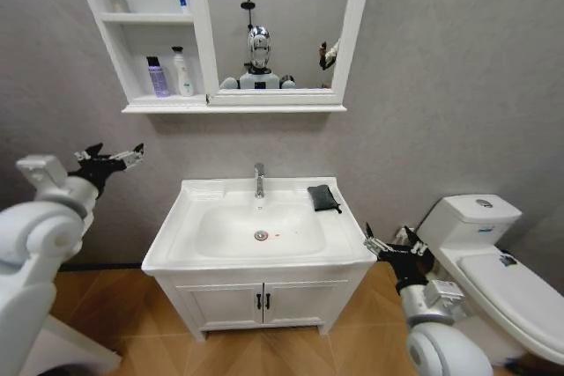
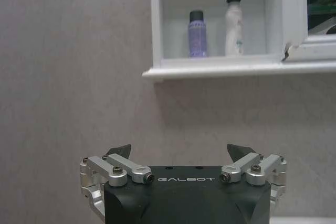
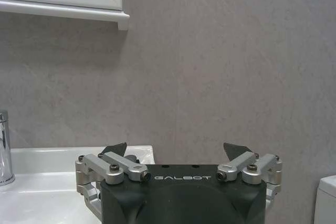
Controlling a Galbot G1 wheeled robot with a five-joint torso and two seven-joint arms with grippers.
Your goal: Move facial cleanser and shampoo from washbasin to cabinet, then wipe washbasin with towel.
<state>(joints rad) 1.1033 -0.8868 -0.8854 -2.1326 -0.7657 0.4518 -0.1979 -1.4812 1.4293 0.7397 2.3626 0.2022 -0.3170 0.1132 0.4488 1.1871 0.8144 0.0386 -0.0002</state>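
Nearest the head camera, the robot's white left arm fills the lower left, its left end effector (image 1: 113, 161) raised with black fingers spread apart and empty, well to the left of the white rectangular ceramic washbasin (image 1: 339, 248) with its oval bowl and chrome tap (image 1: 259, 180). The right end effector (image 1: 394, 248) hangs just off the washbasin's front right corner, fingers likewise apart and empty.

The small dark grey-black folded towel (image 1: 323, 197) lies on the surface at the back right corner of the basin, ahead of and slightly left of the right end effector, its long axis running roughly front to back. The right arm is clearly the nearer one.

A purple bottle (image 1: 158, 77) and a white bottle (image 1: 182, 72) stand upright, side by side, in the lower open compartment of the white wall-hung cabinet (image 1: 199, 28), above and right of the left end effector; judged from this, the moving step is done and wiping remains.

Open room lies above the towel; the wall stands just behind it, the tap to its left, and the white toilet (image 1: 493, 253) close on the right.
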